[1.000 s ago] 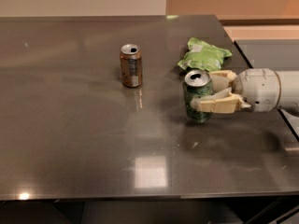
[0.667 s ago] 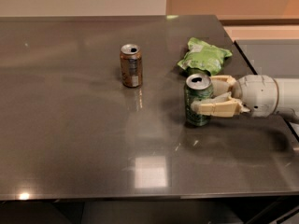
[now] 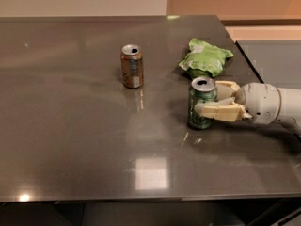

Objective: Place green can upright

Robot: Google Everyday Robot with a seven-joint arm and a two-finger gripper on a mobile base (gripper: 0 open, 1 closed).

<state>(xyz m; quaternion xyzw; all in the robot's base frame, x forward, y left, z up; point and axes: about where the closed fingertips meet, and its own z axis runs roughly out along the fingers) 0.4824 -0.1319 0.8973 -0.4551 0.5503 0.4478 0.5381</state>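
Dark glossy grey surface (image 3: 70, 149). Nearest, the small green aluminium drink can (image 3: 201, 108) stands upright on it, right of centre. The cream 2-finger end effector (image 3: 210, 99) is opening around it. The can sits slightly lower than 1 s ago, so probably set down, release under way. Farther: brown-orange can (image 3: 132, 66), light green wrinkly snack bag (image 3: 205, 57).

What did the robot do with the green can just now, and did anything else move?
The gripper lowered the green aluminium drink can a little, toward the dark table, upright, its fingers now opening around it. The brown-orange can and the crinkly light green snack bag stayed put.
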